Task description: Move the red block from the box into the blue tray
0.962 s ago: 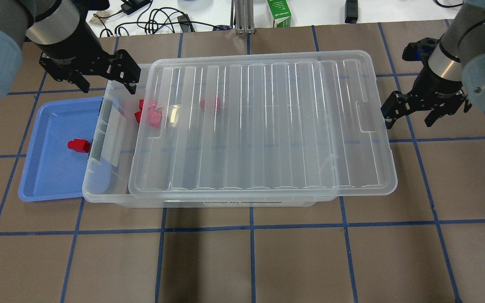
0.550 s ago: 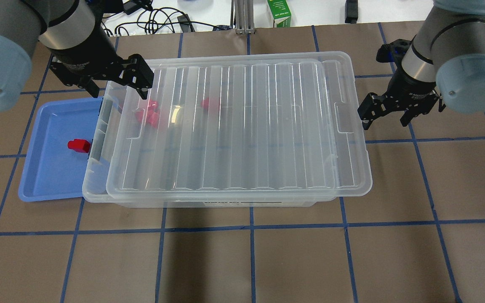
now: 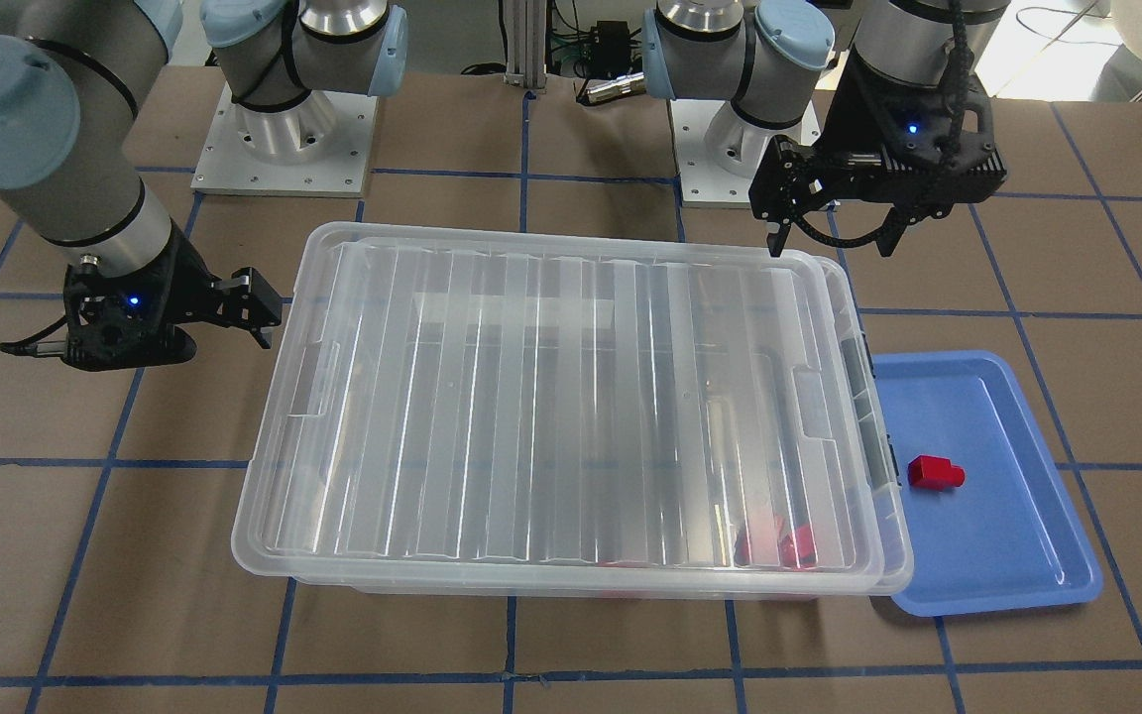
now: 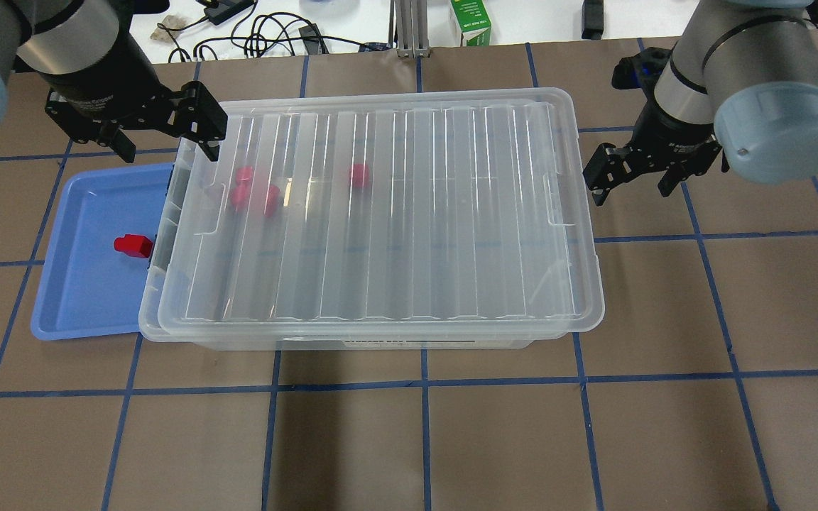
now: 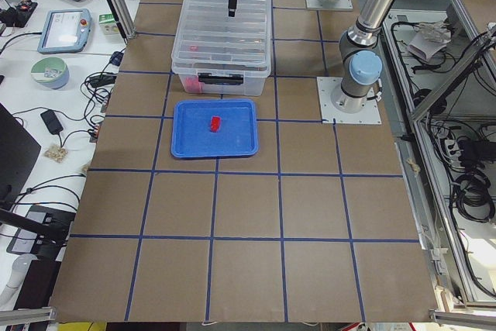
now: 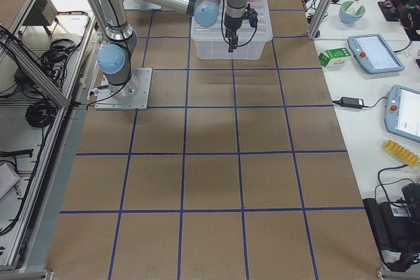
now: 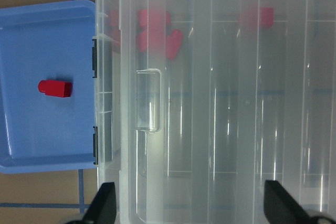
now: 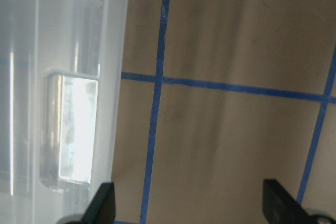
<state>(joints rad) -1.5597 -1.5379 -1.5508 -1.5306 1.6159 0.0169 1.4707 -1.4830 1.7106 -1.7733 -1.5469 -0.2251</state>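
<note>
The box (image 4: 352, 343) is a big clear bin, and its ribbed lid (image 4: 380, 213) lies over it, almost aligned. Several red blocks (image 4: 253, 191) show through the lid at the box's left end, also in the left wrist view (image 7: 155, 32). One red block (image 4: 132, 245) lies in the blue tray (image 4: 82, 298), which sits against the box's left end. My left gripper (image 4: 164, 138) is open and empty above the box's far left corner. My right gripper (image 4: 629, 183) is open and empty at the lid's right edge.
Brown table with blue tape grid. Cables, a green carton (image 4: 471, 21) and a metal post (image 4: 409, 28) lie beyond the far edge. The arm bases (image 3: 284, 129) stand on the robot's side of the box.
The lid has slid left over the box, so the gap at the left end is nearly covered. My right gripper has followed it leftward. My left gripper shifted right, then back left.
</note>
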